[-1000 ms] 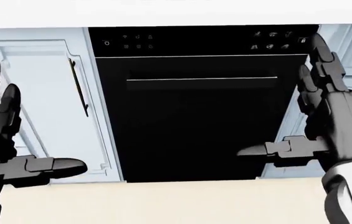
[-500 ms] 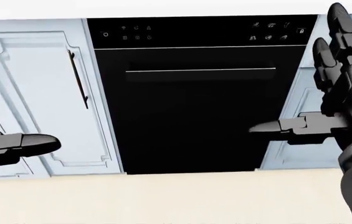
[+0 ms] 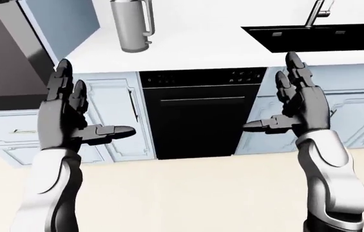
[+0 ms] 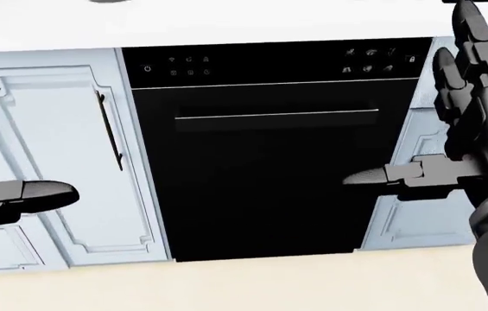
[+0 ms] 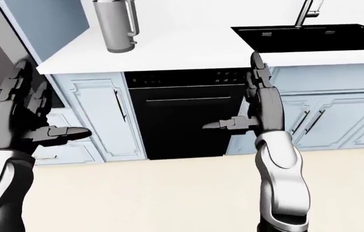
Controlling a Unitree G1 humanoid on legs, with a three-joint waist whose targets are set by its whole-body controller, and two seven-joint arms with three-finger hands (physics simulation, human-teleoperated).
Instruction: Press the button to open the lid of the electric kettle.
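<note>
On the far counter (image 3: 194, 48), left of the sink (image 3: 327, 36), stands the kettle (image 3: 132, 25), likely rigid, light and tippable. Left hand (image 3: 66, 118) and right hand (image 3: 298, 108) hang spread, empty; press its top button, not visible here.

Domestic kitchen, simulator render, as I see it from the head cams. White countertop (image 3: 194, 46) runs across top of left-eye view, w/ pale blue panelled cabinet doors (image 3: 107, 121) below. Built-in black dishwasher (image 3: 198, 121) sits between cabinets, control icons along its top edge. Black sink (image 3: 317, 37) w/ metal tap (image 3: 320, 12) at top right; grey electric kettle (image 3: 132, 24) on counter; beige floor (image 3: 188, 193).
</note>
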